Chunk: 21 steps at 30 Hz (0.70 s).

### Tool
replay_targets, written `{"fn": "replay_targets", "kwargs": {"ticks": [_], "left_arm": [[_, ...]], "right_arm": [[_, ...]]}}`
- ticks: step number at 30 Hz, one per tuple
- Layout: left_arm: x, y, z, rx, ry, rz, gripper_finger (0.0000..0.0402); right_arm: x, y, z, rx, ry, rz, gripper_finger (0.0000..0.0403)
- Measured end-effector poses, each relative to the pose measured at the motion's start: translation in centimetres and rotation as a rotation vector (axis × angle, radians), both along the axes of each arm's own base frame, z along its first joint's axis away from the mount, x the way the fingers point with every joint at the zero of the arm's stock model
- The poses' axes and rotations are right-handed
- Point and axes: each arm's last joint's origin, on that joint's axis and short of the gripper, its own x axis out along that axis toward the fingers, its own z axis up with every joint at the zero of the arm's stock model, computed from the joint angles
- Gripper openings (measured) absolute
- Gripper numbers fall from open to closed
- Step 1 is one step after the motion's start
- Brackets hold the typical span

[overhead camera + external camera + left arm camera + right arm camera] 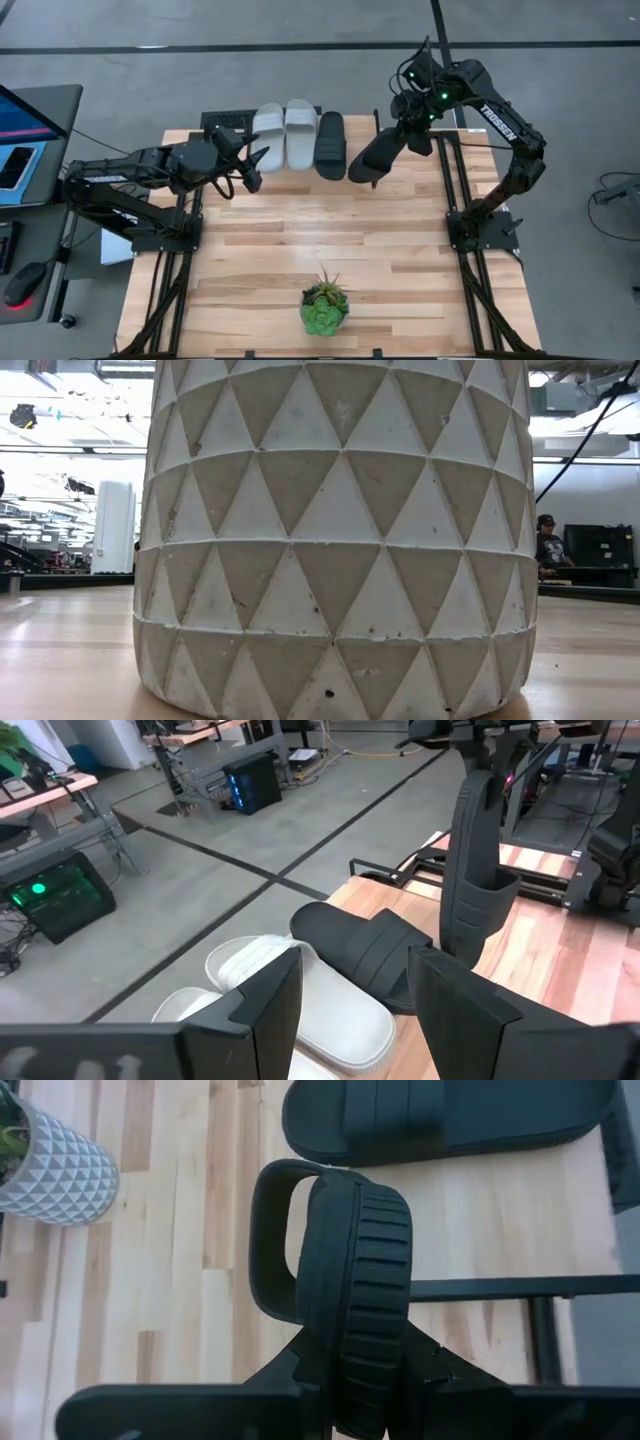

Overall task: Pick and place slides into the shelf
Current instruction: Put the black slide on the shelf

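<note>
— Right end effector [350, 1380] pinches a black slide [378, 158] by its sole edge, hanging over the surface's [330, 240] far end beside three slides [300, 135] already placed.
— Light, rubbery, bendy; heel grip suits. Left end effector [252, 165] spread, idle.

A robotics lab: concrete floor [250, 60] with taped lines, equipment-laden workbenches [60, 795], a lit computer tower [250, 782].
</note>
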Motion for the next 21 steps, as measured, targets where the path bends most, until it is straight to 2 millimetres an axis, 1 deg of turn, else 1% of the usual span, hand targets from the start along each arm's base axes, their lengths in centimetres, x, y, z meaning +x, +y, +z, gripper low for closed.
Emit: {"fn": "replay_targets", "kwargs": {"ticks": [5,10,16,21], "left_arm": [[0.0,0.0,0.0,0.000,0.000,0.000,0.0174],[0.0,0.0,0.0,0.005,0.000,0.011,0.0174],[0.0,0.0,0.0,0.005,-0.003,0.013,0.0174],[0.0,0.0,0.2,0.005,-0.025,0.015,0.0174]], "right_arm": [[0.0,0.4,1.3,-0.055,-0.030,0.021,0.0042],[-0.4,0.4,2.3,-0.090,-0.062,0.017,0.0042],[-0.8,-0.2,2.2,-0.097,-0.066,0.011,0.0042],[0.2,-1.4,1.1,-0.066,-0.042,0.015,0.0042]]}}
